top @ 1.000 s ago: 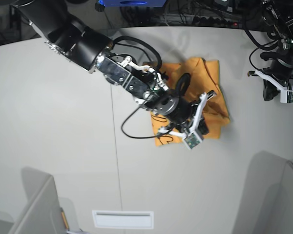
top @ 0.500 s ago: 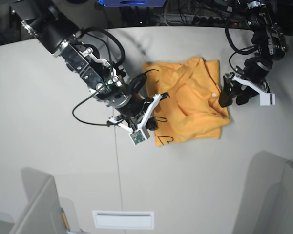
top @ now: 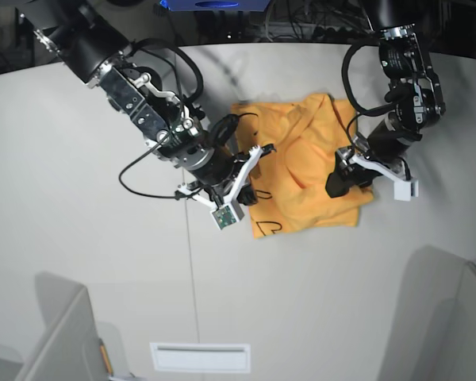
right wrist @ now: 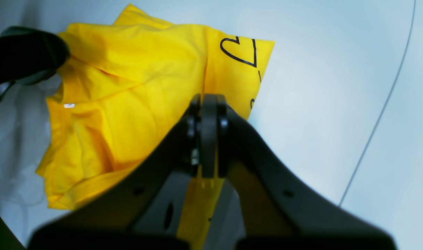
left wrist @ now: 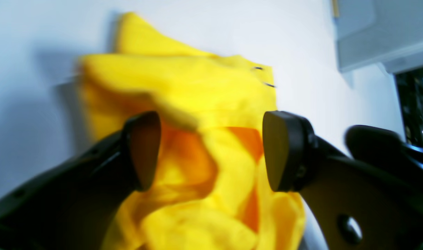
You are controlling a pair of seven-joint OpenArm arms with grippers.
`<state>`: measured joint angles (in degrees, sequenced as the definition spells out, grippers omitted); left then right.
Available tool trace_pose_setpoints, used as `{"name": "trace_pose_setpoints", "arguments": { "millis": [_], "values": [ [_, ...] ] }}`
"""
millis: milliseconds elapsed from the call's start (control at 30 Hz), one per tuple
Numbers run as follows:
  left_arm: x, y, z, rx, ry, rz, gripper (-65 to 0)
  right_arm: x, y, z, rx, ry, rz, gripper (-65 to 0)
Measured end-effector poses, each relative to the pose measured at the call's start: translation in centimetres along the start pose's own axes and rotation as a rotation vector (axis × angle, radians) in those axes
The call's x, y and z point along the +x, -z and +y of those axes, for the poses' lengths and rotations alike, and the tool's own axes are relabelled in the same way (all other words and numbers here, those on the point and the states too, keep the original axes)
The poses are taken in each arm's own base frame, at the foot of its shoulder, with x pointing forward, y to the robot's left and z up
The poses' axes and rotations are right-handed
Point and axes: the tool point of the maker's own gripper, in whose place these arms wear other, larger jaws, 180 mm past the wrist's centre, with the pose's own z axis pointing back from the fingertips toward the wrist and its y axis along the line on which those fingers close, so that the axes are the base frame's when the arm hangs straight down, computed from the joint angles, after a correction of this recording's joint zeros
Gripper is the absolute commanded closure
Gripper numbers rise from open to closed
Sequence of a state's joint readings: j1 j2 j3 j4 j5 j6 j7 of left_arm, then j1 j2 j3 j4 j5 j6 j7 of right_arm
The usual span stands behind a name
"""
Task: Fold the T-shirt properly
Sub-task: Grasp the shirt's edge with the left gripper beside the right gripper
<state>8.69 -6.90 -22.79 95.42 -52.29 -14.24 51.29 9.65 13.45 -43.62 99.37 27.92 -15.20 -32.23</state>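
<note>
Base view shows the T-shirt lying crumpled on a pale grey table crossed by a thin seam. Left gripper spreads wide over its edge; right gripper is pinched together, empty.

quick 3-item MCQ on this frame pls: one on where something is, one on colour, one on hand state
1. In the base view, the left hand is over which part of the T-shirt?
A. its right edge
B. its left edge
C. off the cloth, on bare table

2. What colour is the line print on the T-shirt?
A. white
B. black
C. red

3. How does the right hand stand?
A. wide open
B. shut
C. clamped on a cup

Answers:
1 A, the hand sits above the shirt's right side.
2 B, the right wrist view shows black lines on yellow cloth.
3 B, its fingers meet with no gap in the right wrist view.
</note>
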Motion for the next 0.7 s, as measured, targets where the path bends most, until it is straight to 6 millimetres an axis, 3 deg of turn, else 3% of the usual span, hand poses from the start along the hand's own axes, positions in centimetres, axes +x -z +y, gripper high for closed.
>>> {"name": "trace_pose_setpoints", "arguments": {
  "millis": [167,333,500,700],
  "values": [
    [-0.7,1.1,1.6,0.037,-0.076,0.025,-41.8,0.0,0.0,0.0,0.001,0.000,-0.001,0.0],
    [-0.6,1.3,1.6,0.033,-0.084,0.025,-17.6,0.0,0.0,0.0,0.000,0.000,0.000,0.0],
    [0.4,1.8,1.2,0.021,-0.080,0.008,0.0,0.0,0.0,0.0,0.000,0.000,-0.001,0.0],
    [2.2,2.9,0.2,-0.001,-0.054,-0.009,0.0,0.1,0.0,0.0,0.000,-0.001,-0.002,0.0]
  ]
}}
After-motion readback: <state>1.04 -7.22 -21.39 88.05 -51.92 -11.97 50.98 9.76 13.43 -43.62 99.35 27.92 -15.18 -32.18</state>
